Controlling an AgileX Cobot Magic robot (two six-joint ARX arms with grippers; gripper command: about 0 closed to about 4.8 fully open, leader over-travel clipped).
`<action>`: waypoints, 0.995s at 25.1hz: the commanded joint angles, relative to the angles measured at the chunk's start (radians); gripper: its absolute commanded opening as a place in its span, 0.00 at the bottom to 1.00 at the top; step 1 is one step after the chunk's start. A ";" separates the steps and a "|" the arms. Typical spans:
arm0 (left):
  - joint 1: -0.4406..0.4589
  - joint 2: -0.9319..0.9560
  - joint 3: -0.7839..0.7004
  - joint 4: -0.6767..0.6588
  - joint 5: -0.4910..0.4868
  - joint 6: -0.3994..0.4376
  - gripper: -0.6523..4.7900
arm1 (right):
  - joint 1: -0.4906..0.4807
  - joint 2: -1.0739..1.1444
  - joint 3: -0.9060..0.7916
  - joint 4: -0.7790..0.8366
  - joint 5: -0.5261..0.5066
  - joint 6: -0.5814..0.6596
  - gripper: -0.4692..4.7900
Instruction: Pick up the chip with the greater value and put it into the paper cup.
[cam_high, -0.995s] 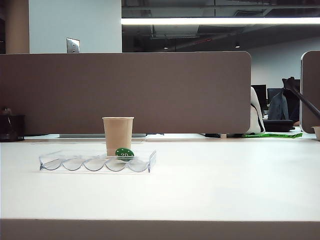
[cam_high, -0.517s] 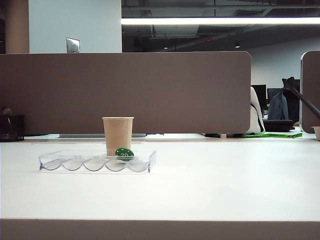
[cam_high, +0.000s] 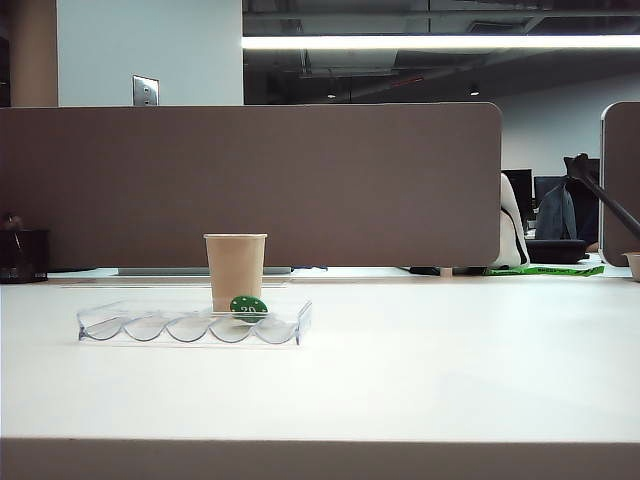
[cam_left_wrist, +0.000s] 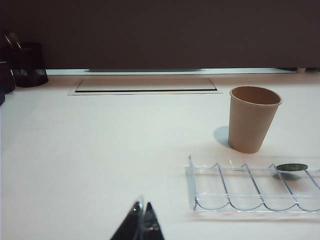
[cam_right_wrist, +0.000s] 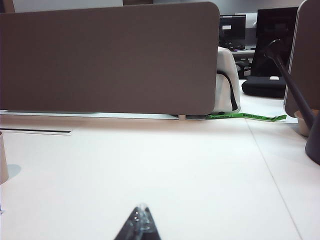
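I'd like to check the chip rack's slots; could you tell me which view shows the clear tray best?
The left wrist view: it looks down on the clear tray, showing its scalloped dividers and the green chip in one slot. The exterior view shows the tray only edge-on before the paper cup. The right wrist view misses it.

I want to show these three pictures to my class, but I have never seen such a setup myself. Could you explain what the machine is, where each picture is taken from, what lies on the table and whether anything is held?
This is a robot with two arms, each ending in a two-finger gripper. One picture comes from a fixed camera facing the white table; no arm shows in it. The other two come from cameras on the wrists. On the table stand a tan paper cup and, in front of it, a clear plastic tray with scalloped slots, one holding a green chip. No black chip is visible in any picture. The left gripper and the right gripper each show as closed dark fingertips above the bare table, holding nothing.
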 joint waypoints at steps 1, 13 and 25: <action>0.000 0.001 0.003 0.017 -0.003 0.026 0.11 | -0.001 0.000 -0.001 0.011 0.002 0.000 0.08; 0.099 0.001 0.003 0.022 0.080 0.045 0.11 | -0.003 0.000 -0.001 -0.047 0.048 -0.034 0.08; 0.098 0.001 0.003 0.021 0.058 0.044 0.11 | -0.003 0.000 -0.001 -0.016 0.040 -0.063 0.08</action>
